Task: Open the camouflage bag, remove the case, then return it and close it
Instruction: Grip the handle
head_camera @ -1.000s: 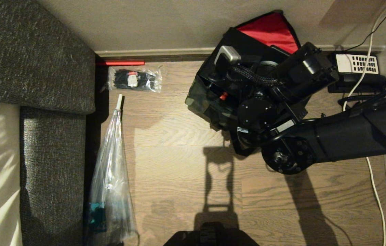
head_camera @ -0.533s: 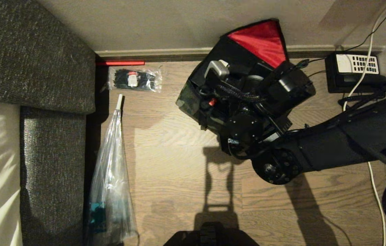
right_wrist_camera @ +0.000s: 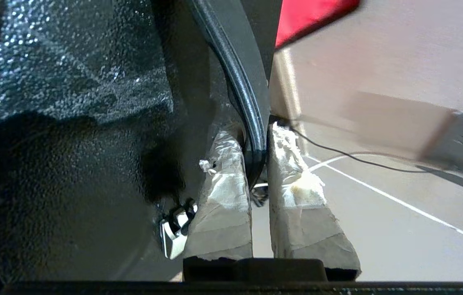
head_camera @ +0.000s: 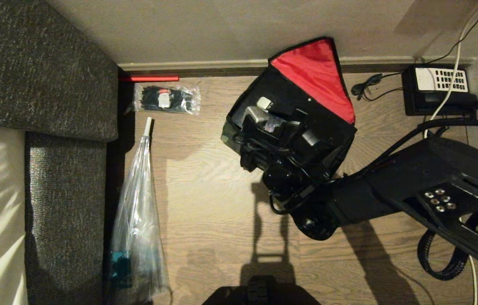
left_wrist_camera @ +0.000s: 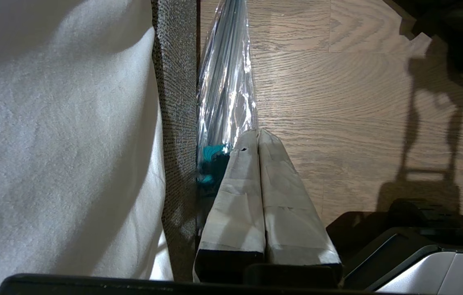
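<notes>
bag: camouflage bag on wood floor, near wall skirting, lid flung open w/ red lining facing up toward wall. Camo side only shows at its L edge; rest hidden by arm.
case: flat black case, pebbled shiny surface, fills most of R wrist view; sits at bag's mouth, under/behind R arm in head view. How far in or out of bag: can't tell.
R gripper: right gripper over bag opening, jaws narrow, pinched on black handle of case, one taped pad each side of handle. In head view wrist + cam housing cover bag's middle.
R arm: reaches in from R side of head view, elbow low over floor in front of bag.
L gripper: left gripper parked low beside sofa, jaws closed together, nothing between them; not in head view.
sofa: dark grey sofa w/ pale cover, L side of scene.
clear umbrella: long clear plastic umbrella on floor along sofa edge, teal item at its low end.
small pack: clear pack of black ties near skirting, red stick just behind it.
phone: black desk phone, white keypad, by wall R of bag, apart from it; white cable runs across it.
</notes>
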Motion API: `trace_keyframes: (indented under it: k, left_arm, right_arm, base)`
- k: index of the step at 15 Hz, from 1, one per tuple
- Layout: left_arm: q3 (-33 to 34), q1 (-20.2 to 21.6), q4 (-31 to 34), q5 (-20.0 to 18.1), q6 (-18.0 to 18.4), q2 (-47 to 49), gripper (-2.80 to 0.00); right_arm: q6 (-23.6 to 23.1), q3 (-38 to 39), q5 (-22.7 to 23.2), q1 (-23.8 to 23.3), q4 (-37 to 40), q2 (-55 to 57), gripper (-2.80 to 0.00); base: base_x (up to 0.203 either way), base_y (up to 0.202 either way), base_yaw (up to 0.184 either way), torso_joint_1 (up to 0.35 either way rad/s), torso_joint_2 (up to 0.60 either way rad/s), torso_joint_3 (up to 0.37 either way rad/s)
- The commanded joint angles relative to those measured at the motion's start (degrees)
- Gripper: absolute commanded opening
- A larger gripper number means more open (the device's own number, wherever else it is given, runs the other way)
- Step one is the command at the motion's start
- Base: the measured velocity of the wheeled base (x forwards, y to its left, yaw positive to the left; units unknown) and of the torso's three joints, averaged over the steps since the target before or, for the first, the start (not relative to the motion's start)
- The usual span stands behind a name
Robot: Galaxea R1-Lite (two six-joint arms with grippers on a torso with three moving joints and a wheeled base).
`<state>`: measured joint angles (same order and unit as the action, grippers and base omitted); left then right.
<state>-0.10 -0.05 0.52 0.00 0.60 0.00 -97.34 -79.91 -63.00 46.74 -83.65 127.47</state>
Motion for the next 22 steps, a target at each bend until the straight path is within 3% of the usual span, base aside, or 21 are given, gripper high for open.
trace_keyframes:
  k: [1,12,16,22]
  left_arm:
    - [0.0,0.0,0.0,0.0,0.1,0.0,-2.80]
    - [0.0,0.0,0.0,0.0,0.0,0.0,-2.80]
    - [0.0,0.0,0.0,0.0,0.1,0.0,-2.80]
    - [0.0,0.0,0.0,0.0,0.0,0.0,-2.80]
  right_arm:
    - [0.8,0.1,-0.5,-0.3,-0.4,3.3,-2.80]
    - [1.1,0.8,-1.2,-0.2,3.7,-3.6,-2.80]
    - [3.5,4.8,-1.0,-0.2,3.3,-0.8,-2.80]
    - [4.7,4.3,-1.3,0.6,4.6,2.9,-2.80]
  base:
    - [0.000,0.000,0.000,0.000,0.00,0.000]
    - [0.000,0.000,0.000,0.000,0.00,0.002]
    - [0.000,0.000,0.000,0.000,0.00,0.000]
    - [0.000,0.000,0.000,0.000,0.00,0.000]
